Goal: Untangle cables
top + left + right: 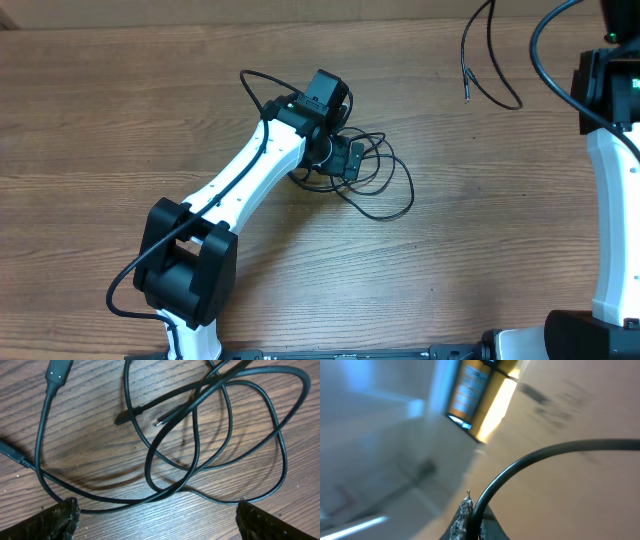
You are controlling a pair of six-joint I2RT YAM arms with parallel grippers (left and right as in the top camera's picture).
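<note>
Cables [197, 445] just beneath wide-open left end effector [157, 517]

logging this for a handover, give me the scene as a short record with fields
surface: wooden table
tangled cables: mid-table, loops crossing several times, not yet separated
left gripper: open, just above the tangle, holding nothing
right gripper: shut on a single cable
loose strand: top right in the overhead view, apart from the tangle, free end showing
</note>
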